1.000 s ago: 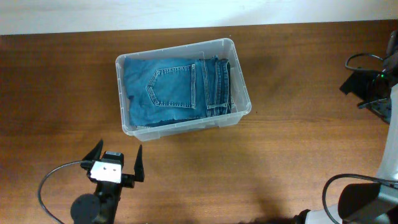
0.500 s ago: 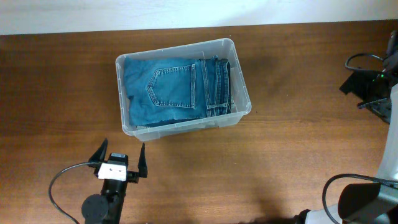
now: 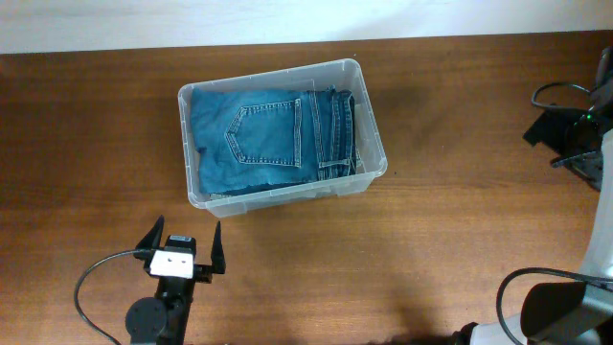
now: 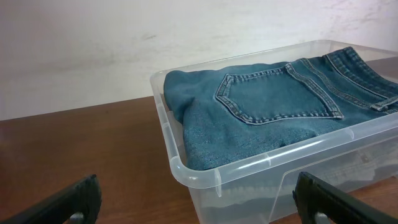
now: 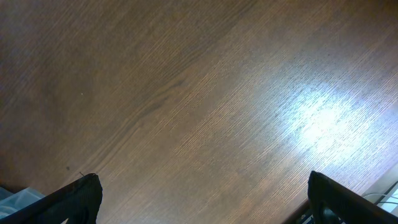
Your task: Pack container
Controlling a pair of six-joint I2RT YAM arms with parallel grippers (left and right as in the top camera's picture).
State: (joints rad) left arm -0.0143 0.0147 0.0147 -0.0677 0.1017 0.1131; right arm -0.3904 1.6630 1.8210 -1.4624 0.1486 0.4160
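Note:
The clear plastic container [image 3: 377, 144] stands at the back middle of the wooden table, with folded blue jeans [image 3: 259, 139] filling it, back pocket up. My left gripper [image 3: 184, 233] is open and empty, a short way in front of the container's front left corner. In the left wrist view the container's rim [image 4: 186, 169] and the jeans [image 4: 267, 106] are close ahead, between the open fingers [image 4: 196, 208]. My right gripper [image 5: 205, 199] is open and empty over bare wood; its arm [image 3: 565, 134] is at the far right edge.
A black cable [image 3: 91, 278] loops beside my left arm at the front left. Dark cables [image 3: 556, 91] lie at the far right by the right arm. A pale wall [image 4: 124, 43] runs behind the table's back edge.
My left gripper has shifted slightly to the right and towards the front edge, still open. The container, the jeans and the right arm have not moved.

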